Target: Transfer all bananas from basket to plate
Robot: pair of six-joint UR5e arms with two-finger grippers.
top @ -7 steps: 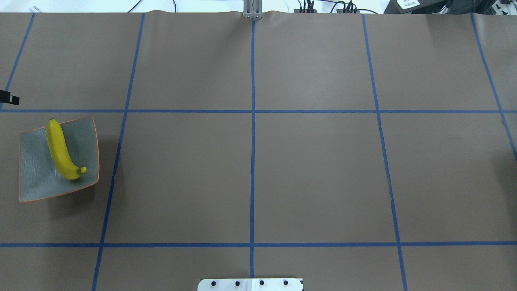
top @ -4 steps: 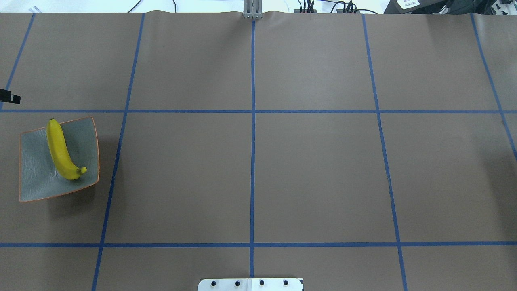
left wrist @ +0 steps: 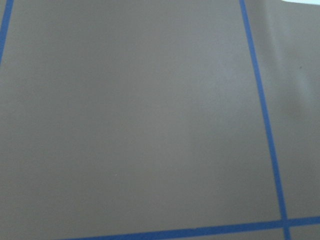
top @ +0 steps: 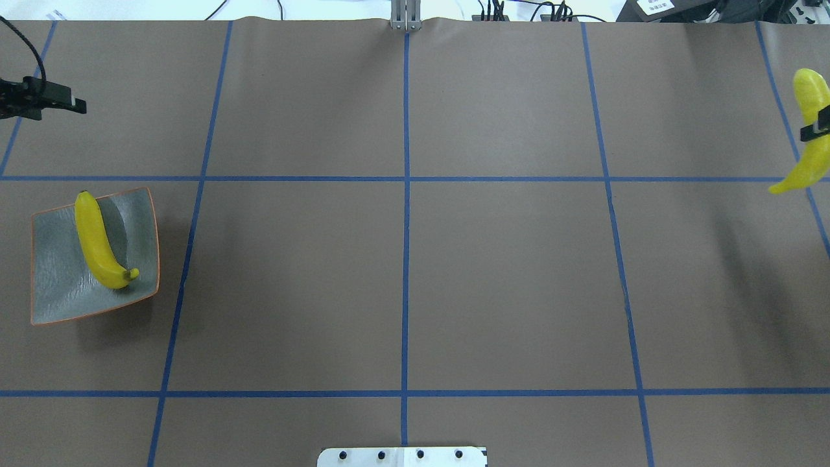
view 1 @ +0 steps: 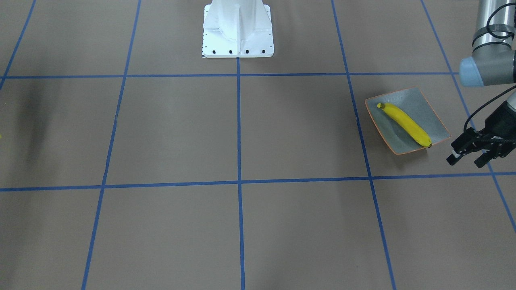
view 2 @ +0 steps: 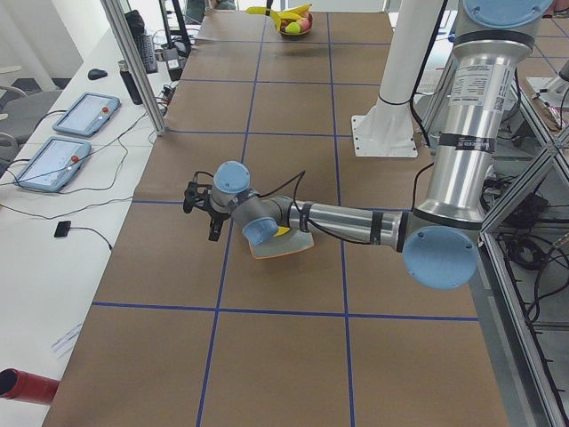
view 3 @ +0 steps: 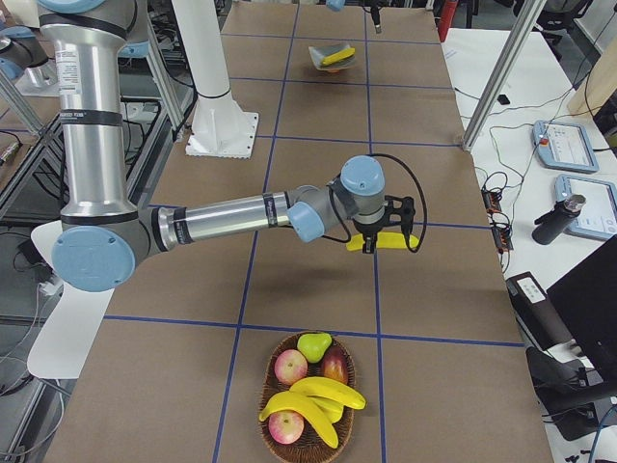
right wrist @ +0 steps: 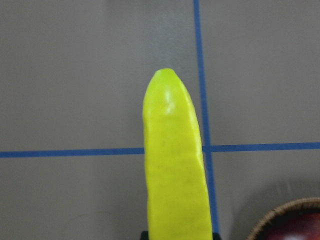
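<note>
Right hand (view 3: 388, 231) clenched across the middle of the lifted banana (top: 809, 162). Fruit hangs clear of the bench (top: 506, 279), roughly level, its shadow on the brown cover below. In the right wrist view we look along this banana to its blunt end, which sits over a crossing of blue tape lines (right wrist: 75, 153). A curve of the wicker basket (right wrist: 282, 212) rim shows in the lower corner.

From the right-end camera we note the basket near that end of the bench, close to the carrying hand but apart from it. Inside: the remaining bananas (view 3: 316, 397) laid across the side nearest the camera, with red apples (view 3: 289, 367) and a green pear (view 3: 313, 345) beyond them.

Plate (top: 58, 285) sits at the opposite end of the bench, well apart from basket and lifted banana. The second banana (top: 97, 243) lies in it on a diagonal, one tip resting up on the rim, the stem end down near the opposite edge.

Left hand (view 1: 465, 161) released, fingers spread, nothing between them. It hovers just beside the plate's outer corner, touching neither plate nor fruit. Its wrist camera shows only bare brown cover and tape.

White robot base (view 1: 238, 28) stands at mid-bench on the robot's edge
</note>
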